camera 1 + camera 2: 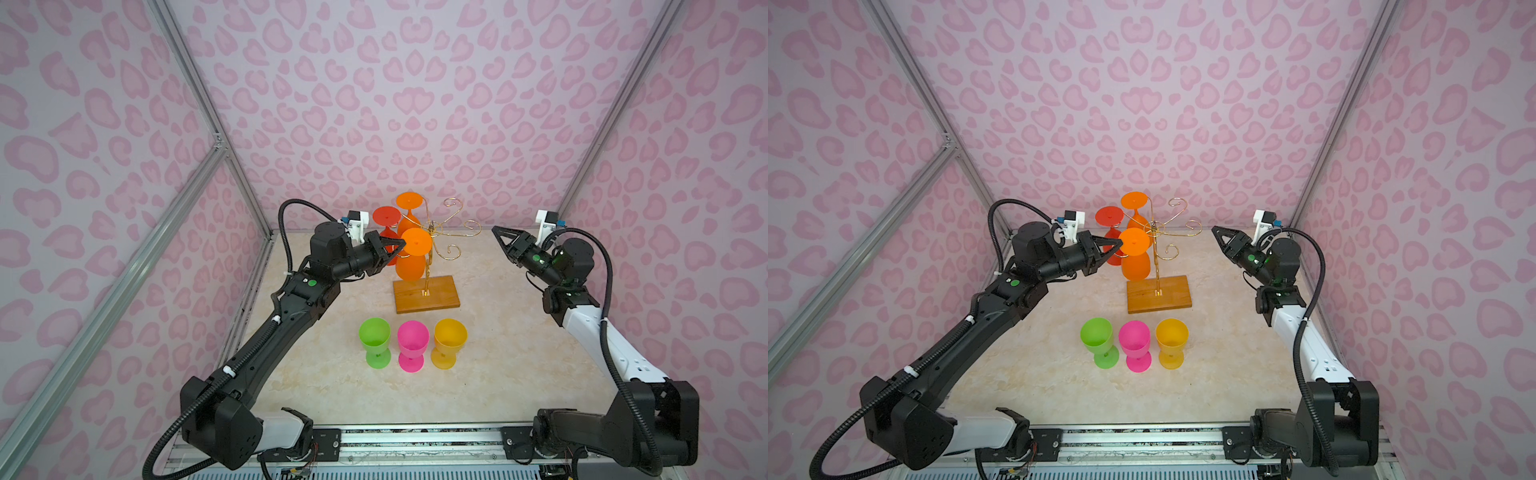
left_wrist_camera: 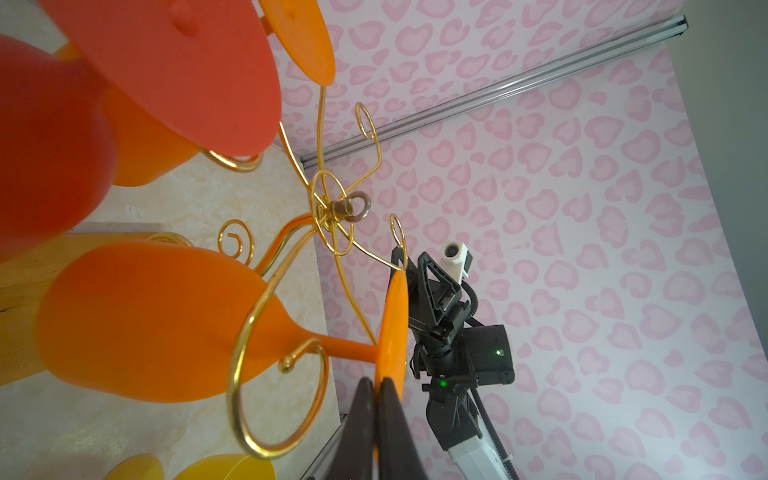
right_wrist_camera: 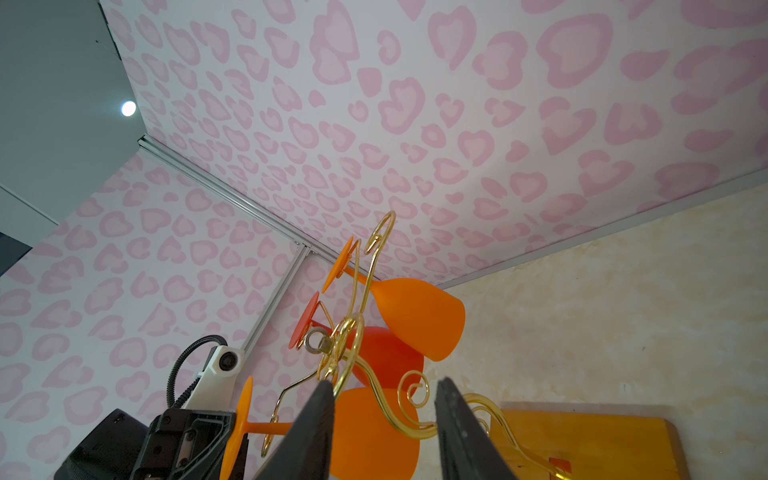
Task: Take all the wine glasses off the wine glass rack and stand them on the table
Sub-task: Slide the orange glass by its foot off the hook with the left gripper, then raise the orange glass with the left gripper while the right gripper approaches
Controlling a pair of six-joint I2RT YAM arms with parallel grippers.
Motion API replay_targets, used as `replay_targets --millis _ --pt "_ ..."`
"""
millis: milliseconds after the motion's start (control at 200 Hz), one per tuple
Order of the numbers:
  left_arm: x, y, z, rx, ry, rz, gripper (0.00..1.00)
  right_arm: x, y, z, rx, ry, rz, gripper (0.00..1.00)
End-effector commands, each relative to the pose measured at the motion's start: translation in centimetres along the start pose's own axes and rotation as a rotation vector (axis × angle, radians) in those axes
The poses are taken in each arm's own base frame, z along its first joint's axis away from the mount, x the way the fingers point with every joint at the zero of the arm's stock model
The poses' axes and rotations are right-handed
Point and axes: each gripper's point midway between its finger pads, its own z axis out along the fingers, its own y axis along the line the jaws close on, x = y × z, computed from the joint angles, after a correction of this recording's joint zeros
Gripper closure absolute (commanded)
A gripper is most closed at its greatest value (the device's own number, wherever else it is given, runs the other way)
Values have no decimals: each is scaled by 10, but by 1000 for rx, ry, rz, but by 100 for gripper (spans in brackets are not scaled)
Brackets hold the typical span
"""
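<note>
The wine glass rack (image 1: 428, 296) (image 1: 1158, 297) is a gold wire stand on a brown wooden base at mid-table. An orange wine glass (image 1: 411, 266) (image 1: 1136, 266) (image 2: 145, 316) hangs bowl down at the rack's front left, its stem crossing a curled arm (image 2: 249, 332). My left gripper (image 1: 401, 245) (image 1: 1119, 245) (image 2: 376, 380) is shut on the rim of this glass's round foot (image 2: 392, 324). My right gripper (image 1: 496, 232) (image 1: 1216, 230) (image 3: 384, 386) hovers open to the right of the rack, apart from it and holding nothing.
A red glass (image 1: 386, 216) and another orange glass (image 1: 409, 200) hang at the rack's back left. Green (image 1: 375, 332), pink (image 1: 412, 338) and yellow (image 1: 450, 334) glasses stand upright in a row before the base. Pink patterned walls enclose the table.
</note>
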Motion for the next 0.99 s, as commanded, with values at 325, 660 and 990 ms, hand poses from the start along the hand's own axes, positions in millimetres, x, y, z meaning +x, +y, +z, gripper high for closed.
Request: replay_targets --millis 325,660,990 --pt "21 -15 -14 51 41 52 97 -2 9 -2 -30 -6 -19 59" --pt "50 -37 -42 124 101 51 97 -4 15 -3 -36 -5 -24 59" --pt "73 -98 -84 284 185 114 97 -8 25 -3 -45 -7 -34 59"
